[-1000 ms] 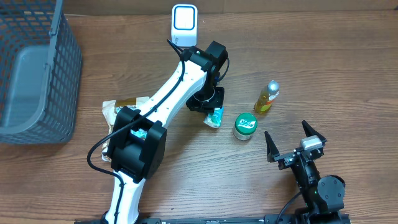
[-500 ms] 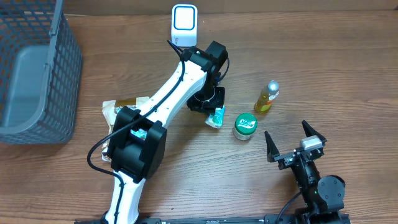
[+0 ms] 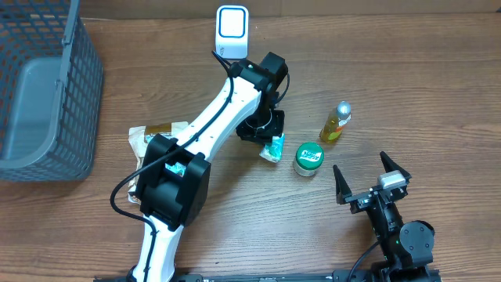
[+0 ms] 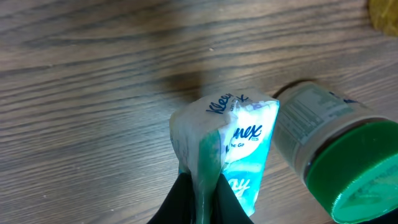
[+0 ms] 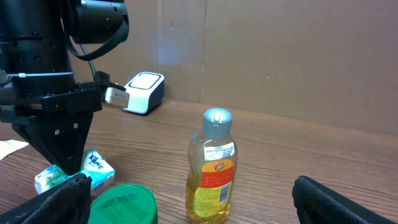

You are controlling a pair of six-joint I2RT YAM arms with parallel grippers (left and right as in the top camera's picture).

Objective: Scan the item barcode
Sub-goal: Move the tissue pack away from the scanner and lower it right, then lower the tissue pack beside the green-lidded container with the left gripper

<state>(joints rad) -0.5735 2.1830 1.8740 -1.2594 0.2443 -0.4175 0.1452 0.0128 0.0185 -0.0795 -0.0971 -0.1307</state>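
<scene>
1. Far to the left, on the brown wooden bench: a grey-blue plastic basket with perforated walls, well apart from everything else.
2. Next, by the base of the left arm: a flat snack bag, partly hidden under that arm.
3. At the back, near the middle: a white scanner, standing up.
4. Then the left end effector, clenched on the tissue pack, pinching a fold of its plastic wrap at one end.
5. About the pack itself: near the middle of the bench, just beside a jar with a green lid. Hard to tell whether resting on the wood or lifted a little.
6. Likely light and soft, squashy inside, with a thin wrap, easy to slip or tear. Probably better to pinch across the whole body than only the loose fold, so no swinging or twisting on the way to the scanner.
7. Further right: a small yellow bottle with a silver cap, upright, near the jar but not touching.
8. Far right: the right end effector, released, spread wide, holding nothing.
9. About the room: flat, smooth-looking wood below and a plain brown wall behind. Not a long way from pack to scanner, with jar and bottle off to the other side.
</scene>
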